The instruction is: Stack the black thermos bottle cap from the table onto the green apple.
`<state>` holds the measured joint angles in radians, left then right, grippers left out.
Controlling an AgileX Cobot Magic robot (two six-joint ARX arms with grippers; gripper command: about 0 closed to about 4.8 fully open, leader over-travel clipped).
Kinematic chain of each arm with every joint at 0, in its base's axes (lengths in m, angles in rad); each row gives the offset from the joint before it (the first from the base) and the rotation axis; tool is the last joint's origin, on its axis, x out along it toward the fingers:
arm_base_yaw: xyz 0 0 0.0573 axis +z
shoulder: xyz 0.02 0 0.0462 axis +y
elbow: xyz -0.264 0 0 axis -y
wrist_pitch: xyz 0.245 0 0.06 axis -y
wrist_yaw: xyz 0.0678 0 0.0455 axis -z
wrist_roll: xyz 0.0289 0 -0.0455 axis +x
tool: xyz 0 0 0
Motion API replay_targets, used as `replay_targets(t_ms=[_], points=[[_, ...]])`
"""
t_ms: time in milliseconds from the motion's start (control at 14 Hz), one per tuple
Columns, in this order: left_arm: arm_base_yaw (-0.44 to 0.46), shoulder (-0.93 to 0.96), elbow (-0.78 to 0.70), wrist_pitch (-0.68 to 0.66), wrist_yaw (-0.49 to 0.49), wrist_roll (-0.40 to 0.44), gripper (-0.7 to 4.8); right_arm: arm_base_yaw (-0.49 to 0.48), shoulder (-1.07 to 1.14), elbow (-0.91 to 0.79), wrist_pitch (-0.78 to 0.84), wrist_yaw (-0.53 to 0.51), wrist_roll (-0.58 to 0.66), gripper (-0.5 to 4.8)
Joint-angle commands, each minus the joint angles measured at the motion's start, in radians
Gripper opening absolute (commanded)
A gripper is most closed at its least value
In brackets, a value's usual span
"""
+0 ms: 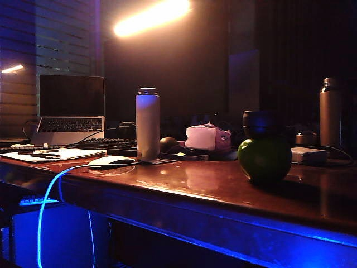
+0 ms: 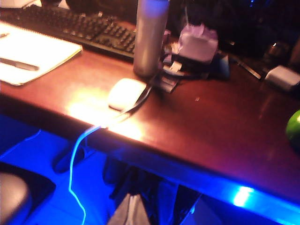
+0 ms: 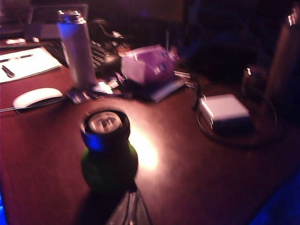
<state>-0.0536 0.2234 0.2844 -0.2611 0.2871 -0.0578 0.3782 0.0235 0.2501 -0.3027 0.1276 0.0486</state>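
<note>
Exterior view showed the black thermos bottle cap (image 1: 257, 124) resting atop the green apple (image 1: 264, 159) on the counter (image 1: 184, 184). Right fingers (image 3: 130, 211) were closed, empty, near the apple; left fingers were closed and empty too.

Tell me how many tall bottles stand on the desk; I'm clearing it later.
2: the white thermos beside the mouse, and a dark bottle at the far right. Clutter behind may hide more.

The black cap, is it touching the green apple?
Touching. In the exterior view the black cap sits right on top of the green apple with no gap between them. The right wrist view shows the same, cap stacked on apple.
</note>
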Motion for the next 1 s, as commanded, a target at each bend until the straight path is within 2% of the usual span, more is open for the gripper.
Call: replay_targets(t_ms=[71,499,783,997], points=[[0.0,-0.002,-0.057,0.054,0.009,0.027,-0.03,0.0,-0.021,-0.041,-0.037,0.012,0.012,-0.05],[-0.007,-0.002,-0.196,0.19,0.002,0.02,-0.03,0.0,-0.021,-0.122,-0.085,0.012,0.012,-0.05],[-0.007,-0.002,-0.258,0.213,0.002,0.029,-0.03,0.001,-0.021,-0.176,-0.09,0.008,0.038,-0.05],[-0.007,-0.001,-0.278,0.211,0.001,0.107,-0.03,0.001,-0.021,-0.178,-0.086,0.01,0.053,-0.05]])
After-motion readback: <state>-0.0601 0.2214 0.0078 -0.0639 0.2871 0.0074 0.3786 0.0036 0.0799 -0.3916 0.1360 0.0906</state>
